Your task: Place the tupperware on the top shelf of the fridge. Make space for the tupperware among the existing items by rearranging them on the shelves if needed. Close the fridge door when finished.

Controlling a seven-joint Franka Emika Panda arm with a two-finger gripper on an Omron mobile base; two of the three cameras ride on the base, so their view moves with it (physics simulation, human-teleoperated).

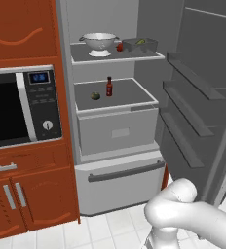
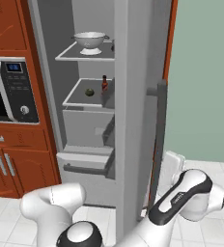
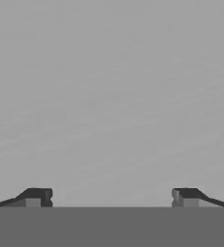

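The fridge door (image 2: 133,111) stands open, edge-on. A white colander (image 2: 90,42) sits on the top shelf (image 2: 73,57). Below, a red bottle (image 2: 104,83) stands beside what may be a greenish fruit (image 2: 89,92).

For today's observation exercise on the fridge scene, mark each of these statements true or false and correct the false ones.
1. The fridge door is shut. False: it stands wide open.
2. A white colander stands on the top shelf. True.
3. The small red sauce bottle is on the top shelf. False: it stands on the shelf below, beside a greenish round fruit.
4. The gripper holds the tupperware. False: its jaws are open and empty, and the tupperware already sits on the top shelf.
5. A microwave sits left of the fridge. True.
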